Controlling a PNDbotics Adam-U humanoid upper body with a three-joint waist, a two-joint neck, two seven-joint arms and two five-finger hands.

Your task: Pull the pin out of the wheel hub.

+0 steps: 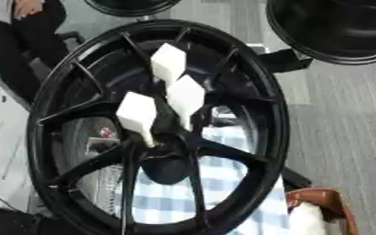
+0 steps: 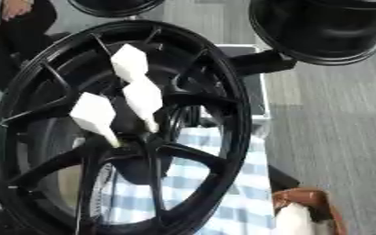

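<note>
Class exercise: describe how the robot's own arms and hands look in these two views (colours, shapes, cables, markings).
There is nothing to describe: no arm or hand of the robot shows in either eye view. The pictures are filled by the black spoked wheel, with three white pins with blocky heads standing out near its hub.

Black wheel hub (image 1: pixel 247 110), white pins (image 1: pixel 168 63)
</note>
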